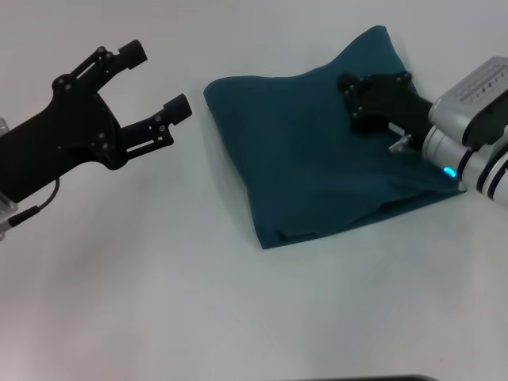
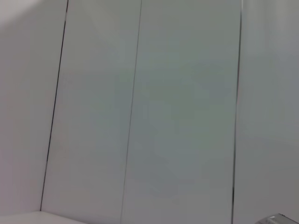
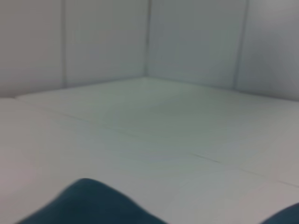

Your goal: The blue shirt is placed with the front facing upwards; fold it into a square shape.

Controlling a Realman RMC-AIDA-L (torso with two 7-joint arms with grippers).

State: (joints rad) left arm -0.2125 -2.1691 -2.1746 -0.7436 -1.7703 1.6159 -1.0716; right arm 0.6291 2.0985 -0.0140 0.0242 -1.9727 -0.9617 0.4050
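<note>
Head view shows the blue shirt point(image 1: 317, 151) lying on the white table point(image 1: 198, 302), right of centre, already folded into a compact, roughly four-sided bundle. No sleeves, collar or chest lettering are visible; only plain teal fabric faces up. Layered edges show along the near side, and the far right corner rises to a peak, so the outline is not yet a clean square. The right gripper point(image 1: 367, 99) rests on the shirt's far right area, its black fingers against the fabric; its jaws are closed, but whether they are pinching cloth cannot be determined. The right wrist view shows only two dark teal edges of the shirt at the frame border and bare table beyond. The left gripper point(image 1: 157, 78) hovers above the table, just beside the shirt's left edge, clear of the fabric, with its jaws spread wide and empty. Judged from this layout, the main folds are complete; remaining work is likely flattening the raised corner and squaring the edges.
</note>
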